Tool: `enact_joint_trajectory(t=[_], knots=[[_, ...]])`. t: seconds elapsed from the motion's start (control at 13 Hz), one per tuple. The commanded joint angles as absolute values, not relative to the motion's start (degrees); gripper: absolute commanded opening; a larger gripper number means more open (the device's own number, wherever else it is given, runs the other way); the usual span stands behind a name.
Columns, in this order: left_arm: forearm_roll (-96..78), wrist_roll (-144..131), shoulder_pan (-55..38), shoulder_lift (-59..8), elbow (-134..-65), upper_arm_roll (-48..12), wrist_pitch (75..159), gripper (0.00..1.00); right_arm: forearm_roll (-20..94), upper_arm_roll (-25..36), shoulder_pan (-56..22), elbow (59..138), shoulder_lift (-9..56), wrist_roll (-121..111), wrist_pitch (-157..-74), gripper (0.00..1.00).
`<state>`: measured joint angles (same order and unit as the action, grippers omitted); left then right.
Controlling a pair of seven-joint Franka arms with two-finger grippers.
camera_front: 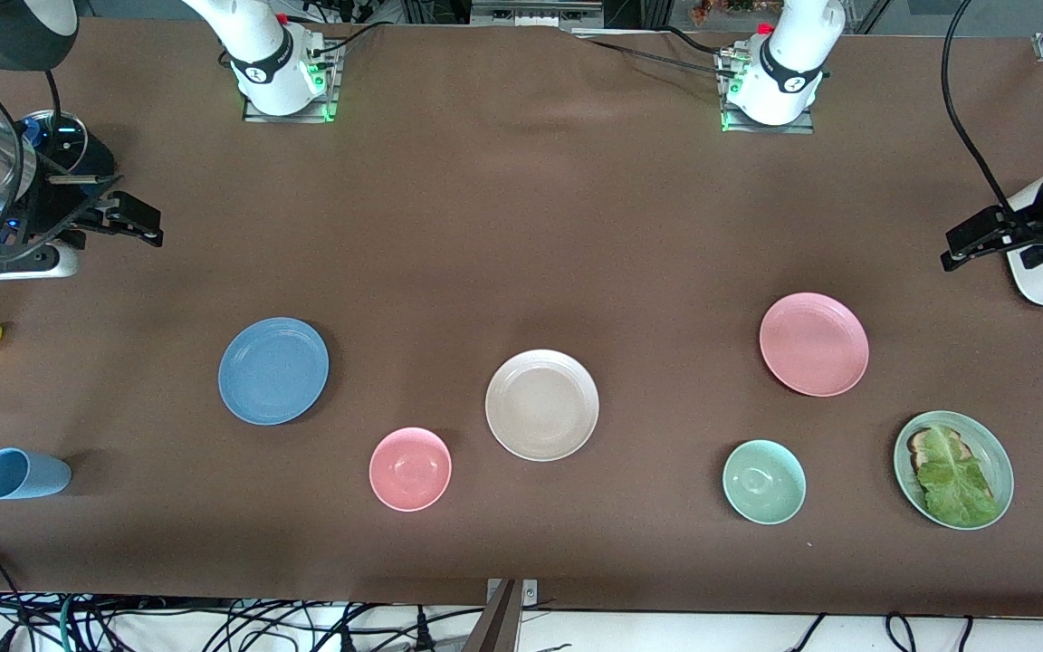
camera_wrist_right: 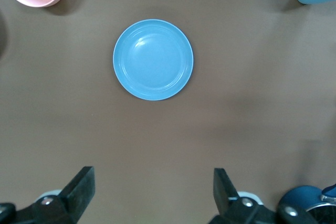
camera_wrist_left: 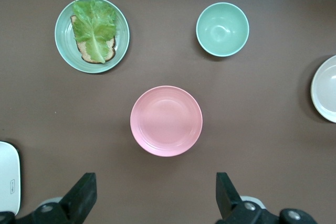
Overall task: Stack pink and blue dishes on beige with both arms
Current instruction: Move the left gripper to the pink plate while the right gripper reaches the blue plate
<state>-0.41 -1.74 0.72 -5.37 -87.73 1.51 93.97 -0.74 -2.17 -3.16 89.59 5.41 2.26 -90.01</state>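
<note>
The flat round pink plate (camera_front: 814, 344) lies toward the left arm's end of the table, the flat round blue plate (camera_front: 273, 370) toward the right arm's end, and the flat round cream-beige plate (camera_front: 542, 405) between them. All three lie flat, face up, and being round they point no way. They look light, stiff and smooth, so I would pinch a rim. The left gripper (camera_wrist_left: 152, 195) and the right gripper (camera_wrist_right: 152, 192) hang with fingers apart, holding nothing.

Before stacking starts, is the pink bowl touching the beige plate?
Apart. The front view shows bare tablecloth between the pink bowl and the beige plate.

The front camera looks down across the whole surface (camera_front: 521, 226) (facing both bases), while each wrist camera hangs high, sharing at least one plate with it.
</note>
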Motion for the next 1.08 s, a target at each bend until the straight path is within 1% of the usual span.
enact_joint_trajectory(t=[0.0,0.23,0.38,0.69,1.0], knots=[[3.0,-2.1,0.9,-7.8,-85.0,1.3,93.7,1.0,0.0,-2.1,-3.1,90.1,4.7,3.0,-90.5,1.0],[2.5,-2.3,0.9,-12.1,-84.9,1.2,93.7,1.0,0.0,-2.1,-3.1,90.1,4.8,3.0,-91.3,1.0],[2.2,-2.5,1.0,-13.8,-84.9,1.2,93.9,1.0,0.0,-2.0,-3.1,90.1,5.0,3.0,-92.9,1.0],[2.3,-2.5,2.4,-25.3,-84.9,1.6,94.2,1.0,-0.4,-2.3,-3.3,90.1,5.1,3.0,-94.1,1.0],[2.8,-2.0,2.6,-30.5,-85.0,1.6,97.0,1.0,-0.2,-1.9,-2.4,90.1,5.8,2.8,-93.8,1.0]])
